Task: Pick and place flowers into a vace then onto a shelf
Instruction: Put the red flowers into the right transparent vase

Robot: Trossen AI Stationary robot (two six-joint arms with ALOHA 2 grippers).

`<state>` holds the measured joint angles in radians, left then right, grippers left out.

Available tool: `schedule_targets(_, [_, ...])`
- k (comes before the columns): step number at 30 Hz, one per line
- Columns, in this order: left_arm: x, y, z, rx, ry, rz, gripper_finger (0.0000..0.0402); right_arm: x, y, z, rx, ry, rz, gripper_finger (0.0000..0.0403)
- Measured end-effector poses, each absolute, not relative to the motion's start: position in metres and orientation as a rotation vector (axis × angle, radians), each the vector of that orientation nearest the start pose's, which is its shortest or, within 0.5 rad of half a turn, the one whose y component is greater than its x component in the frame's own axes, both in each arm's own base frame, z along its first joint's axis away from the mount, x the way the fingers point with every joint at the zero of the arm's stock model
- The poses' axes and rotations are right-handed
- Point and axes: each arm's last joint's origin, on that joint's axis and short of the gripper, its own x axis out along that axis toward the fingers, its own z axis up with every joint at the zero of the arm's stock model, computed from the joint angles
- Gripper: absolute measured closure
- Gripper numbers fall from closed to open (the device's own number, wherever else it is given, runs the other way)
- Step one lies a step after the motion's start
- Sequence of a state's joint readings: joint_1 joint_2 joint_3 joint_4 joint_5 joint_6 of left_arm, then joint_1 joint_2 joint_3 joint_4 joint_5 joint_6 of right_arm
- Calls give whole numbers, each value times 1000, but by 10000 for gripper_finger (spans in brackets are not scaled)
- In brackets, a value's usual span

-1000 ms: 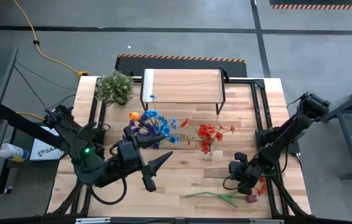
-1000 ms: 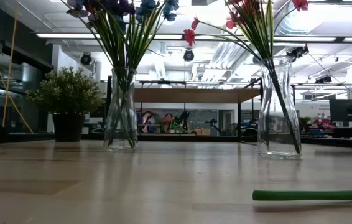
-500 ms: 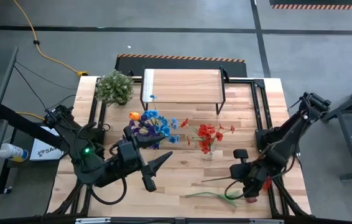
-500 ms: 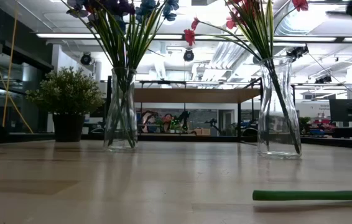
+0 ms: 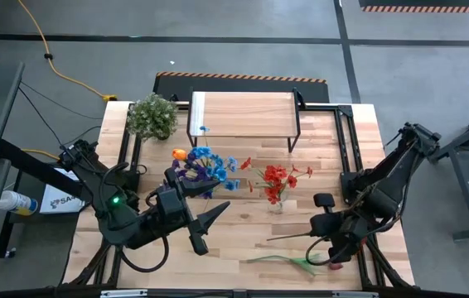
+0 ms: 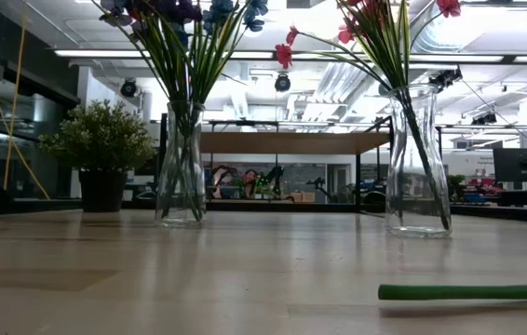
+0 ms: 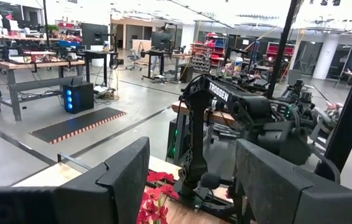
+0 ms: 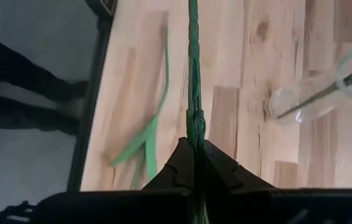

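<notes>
Clearly the right hand (image 8: 194, 163) is clamped on a green flower stem (image 8: 193, 74) above the worktop (image 5: 243, 240). The left hand (image 5: 210, 225) hovers, fingers apart, holding nothing.

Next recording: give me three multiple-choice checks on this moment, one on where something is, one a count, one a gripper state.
1. Where does the loose stem lie?
A. On the shelf
B. In the red-bloom vase
C. On the tabletop, beside the right arm

2. How many glass vases hold flowers?
A. One
B. Two
C. Four

3. How is the right gripper?
A. Shut on a green stem
B. Open and empty
C. Shut on a vase

Answers: 1 C, the high view shows it flat on the wood; 2 B, the low view shows two filled vases; 3 A, the right wrist view shows its fingers closed on the held stem.
</notes>
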<state>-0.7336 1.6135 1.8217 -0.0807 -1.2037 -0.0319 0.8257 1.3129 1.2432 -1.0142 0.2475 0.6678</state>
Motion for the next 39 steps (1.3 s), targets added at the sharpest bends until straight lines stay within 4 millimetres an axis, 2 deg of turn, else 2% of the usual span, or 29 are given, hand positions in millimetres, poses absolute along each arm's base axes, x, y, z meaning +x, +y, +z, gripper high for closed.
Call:
schedule_targets(3, [268, -205, 487, -138, -81, 468, 131, 174, 177, 335, 48, 973, 176, 402])
schedule_targets(11, [269, -208, 487, -139, -86, 365, 131, 175, 170, 408, -1, 673, 159, 403])
schedule_targets(15, [269, -209, 487, -155, -91, 318, 131, 174, 166, 435, -65, 589, 154, 403])
schedule_targets(24, [268, -209, 489, -167, -96, 298, 131, 177, 153, 462, -369, 653, -22, 402])
schedule_targets(39, [257, -199, 503, -255, -142, 280, 131, 208, 130, 497, -829, 630, -199, 402])
